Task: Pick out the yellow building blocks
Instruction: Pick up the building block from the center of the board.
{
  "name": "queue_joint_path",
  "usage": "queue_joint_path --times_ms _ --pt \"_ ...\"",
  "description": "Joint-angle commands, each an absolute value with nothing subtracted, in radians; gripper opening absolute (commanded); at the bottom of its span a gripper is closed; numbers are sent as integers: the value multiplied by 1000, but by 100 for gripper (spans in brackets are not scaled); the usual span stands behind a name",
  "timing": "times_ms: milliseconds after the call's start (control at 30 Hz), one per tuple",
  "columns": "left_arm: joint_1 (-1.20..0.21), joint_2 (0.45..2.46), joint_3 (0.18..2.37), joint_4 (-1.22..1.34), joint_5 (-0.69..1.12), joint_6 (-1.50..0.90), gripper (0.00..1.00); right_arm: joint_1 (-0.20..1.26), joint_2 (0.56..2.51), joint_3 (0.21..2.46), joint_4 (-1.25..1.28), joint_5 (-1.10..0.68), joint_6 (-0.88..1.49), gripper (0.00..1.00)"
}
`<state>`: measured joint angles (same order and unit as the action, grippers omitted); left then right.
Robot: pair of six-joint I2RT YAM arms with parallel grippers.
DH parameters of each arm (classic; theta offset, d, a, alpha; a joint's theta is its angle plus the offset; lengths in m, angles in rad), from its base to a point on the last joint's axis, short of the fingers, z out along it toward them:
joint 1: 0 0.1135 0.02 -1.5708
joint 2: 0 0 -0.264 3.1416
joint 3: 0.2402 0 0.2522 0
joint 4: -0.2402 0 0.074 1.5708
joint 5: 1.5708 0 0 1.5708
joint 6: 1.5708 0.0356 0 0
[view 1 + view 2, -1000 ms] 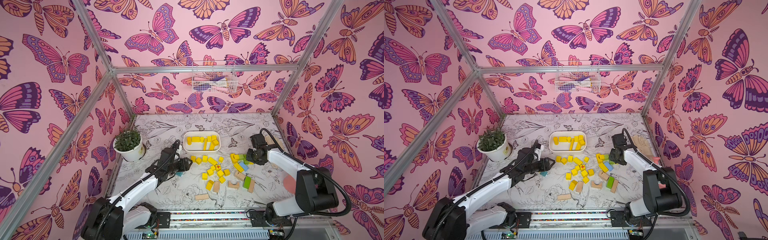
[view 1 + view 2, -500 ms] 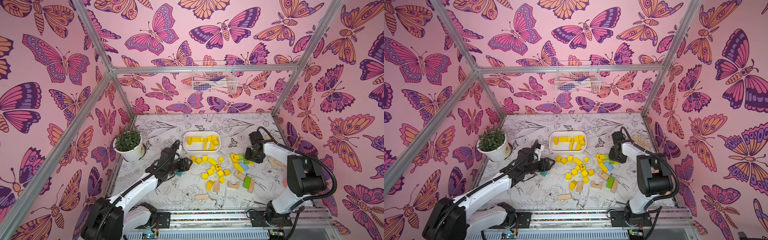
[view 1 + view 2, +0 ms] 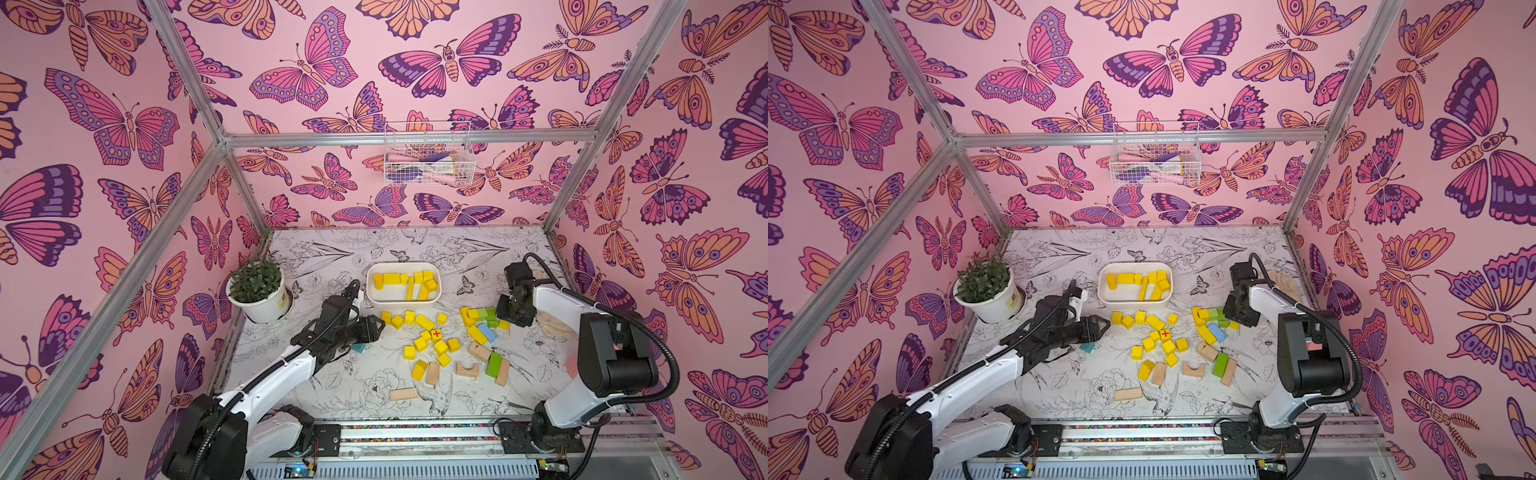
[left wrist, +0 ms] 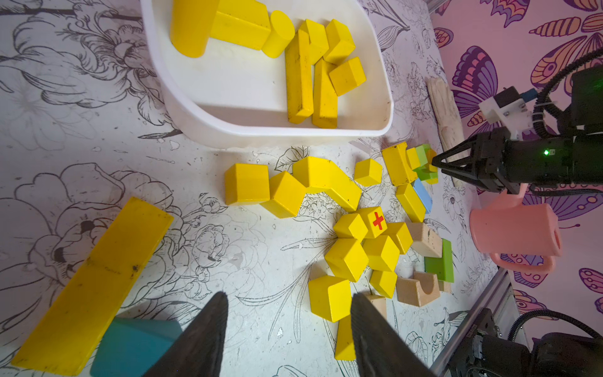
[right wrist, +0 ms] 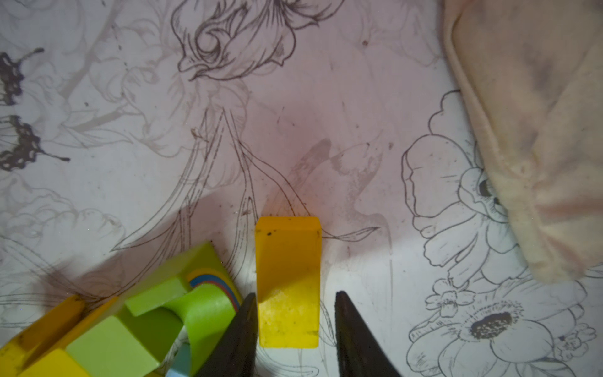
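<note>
Several yellow building blocks (image 3: 405, 282) lie in the white tray (image 3: 399, 300). More are scattered in front of it (image 3: 1148, 344), among them the red-cross cube (image 4: 377, 222). My left gripper (image 4: 288, 295) hovers open over bare table to the left of the scatter (image 3: 380, 326), with nothing between its fingers. A flat yellow plank (image 4: 94, 287) lies beside it. At the right end of the pile (image 3: 509, 321), my right gripper (image 5: 295, 295) stands open astride a small yellow block (image 5: 287, 261). One finger touches the block and a gap shows on the other side.
A teal block (image 3: 358, 348) sits under my left wrist. Green (image 3: 493, 365), blue (image 3: 488, 332) and tan wooden blocks (image 3: 404, 394) mix with the yellow ones. A potted plant (image 3: 257, 291) stands at the left, and a cloth (image 5: 538, 130) and a pink cup (image 4: 515, 228) at the right.
My right gripper has settled over the small yellow block and its jaws have narrowed around it. The left arm has not moved.
</note>
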<state>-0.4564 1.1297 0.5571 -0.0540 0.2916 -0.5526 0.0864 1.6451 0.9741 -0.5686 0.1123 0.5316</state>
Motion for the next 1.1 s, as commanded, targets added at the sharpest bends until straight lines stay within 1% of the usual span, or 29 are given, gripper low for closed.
queue_joint_path --times_ms 0,533,767,1067 --pt "-449 1138 554 -67 290 -556 61 82 1639 977 -604 120 545 40" --pt "-449 1132 551 -68 288 -555 61 81 1690 983 -608 106 547 40" --pt "-448 1128 548 -68 288 -555 61 81 1664 976 -609 112 546 32" --pt "-448 1122 545 -68 287 -556 61 81 1579 981 -641 112 540 29"
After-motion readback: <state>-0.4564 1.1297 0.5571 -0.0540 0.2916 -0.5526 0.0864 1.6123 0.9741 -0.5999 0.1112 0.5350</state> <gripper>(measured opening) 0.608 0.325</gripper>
